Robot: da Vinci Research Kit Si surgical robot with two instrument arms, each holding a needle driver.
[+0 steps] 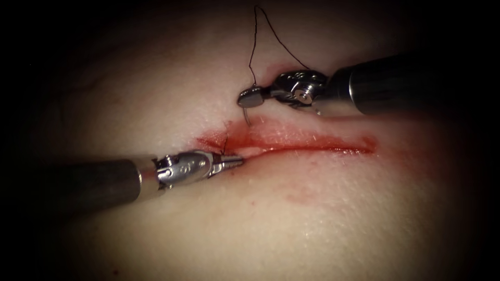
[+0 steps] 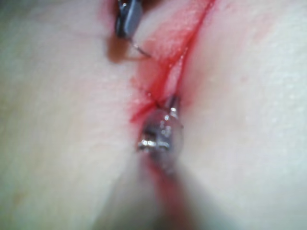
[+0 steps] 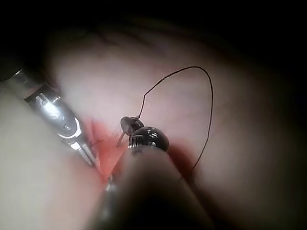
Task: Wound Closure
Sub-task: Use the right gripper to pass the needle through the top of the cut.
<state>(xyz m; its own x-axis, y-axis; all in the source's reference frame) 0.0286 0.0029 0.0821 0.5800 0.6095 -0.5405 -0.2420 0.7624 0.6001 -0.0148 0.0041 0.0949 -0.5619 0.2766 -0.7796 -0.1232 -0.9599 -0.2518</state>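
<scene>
My right tool [image 1: 249, 99] sits above the cut [image 1: 291, 143], on the far side of it in the endoscope view, jaws pinched on the needle [image 1: 245, 115] near its thread end. The curve hangs down from the jaws with its tip at the tissue [image 1: 312, 218], just beside the cut's upper edge; I can't tell if the tip has entered. The thread [image 1: 271, 31] loops up from the jaws and back down to the tool's wrist.

My left tool [image 1: 232, 162] lies at the cut's left end, jaws pressed together, tip at the lower lip. A short dark cut end of thread [image 1: 225, 141] stands up just beside it; whether the jaws pinch it or the tissue I can't tell. Red fluid [image 1: 333, 145] lines the cut.

Step, as I judge it: needle loaded and set for a bite at the upper edge. The next move calls for a steady grip and a rotation along the needle's curve.

Writing: small stamped marks on both tool wrists, not readable.
</scene>
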